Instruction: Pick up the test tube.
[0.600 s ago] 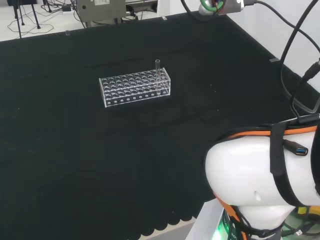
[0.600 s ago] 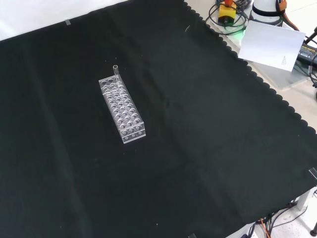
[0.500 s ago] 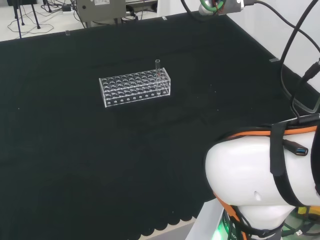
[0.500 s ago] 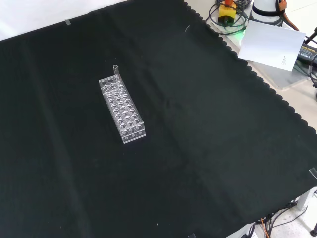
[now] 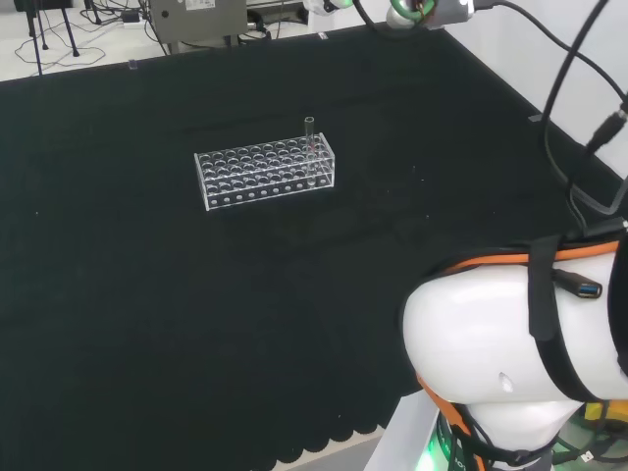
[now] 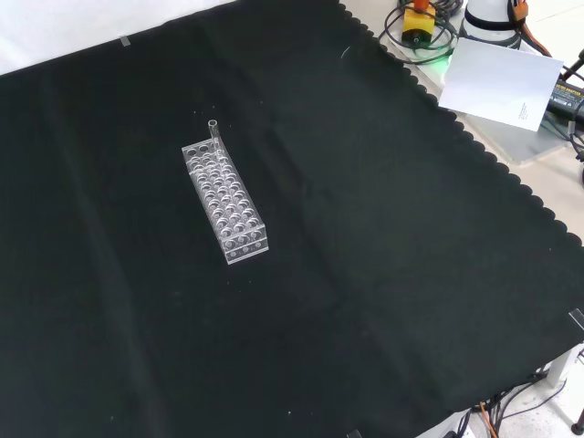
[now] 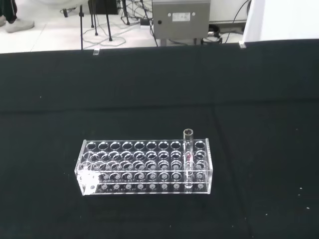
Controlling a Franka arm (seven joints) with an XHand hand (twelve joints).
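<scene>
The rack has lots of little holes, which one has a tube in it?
The hole near the clear rack's right end in the wrist view. The test tube stands upright there; the other holes look empty.

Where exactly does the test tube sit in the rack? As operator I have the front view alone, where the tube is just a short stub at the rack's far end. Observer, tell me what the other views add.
Observer: The wrist view shows the test tube side on. It stands upright in the second column of holes from one end of the rack, with its open mouth well above the rack's top.
Operator: Do any other tubes stand in it?
Observer: From the side in the wrist view, no other tube rises from the holes; they look empty.
Operator: Is the arm near it?
Observer: In the head view the arm's white link stands at the lower right, well apart from the rack.
</scene>
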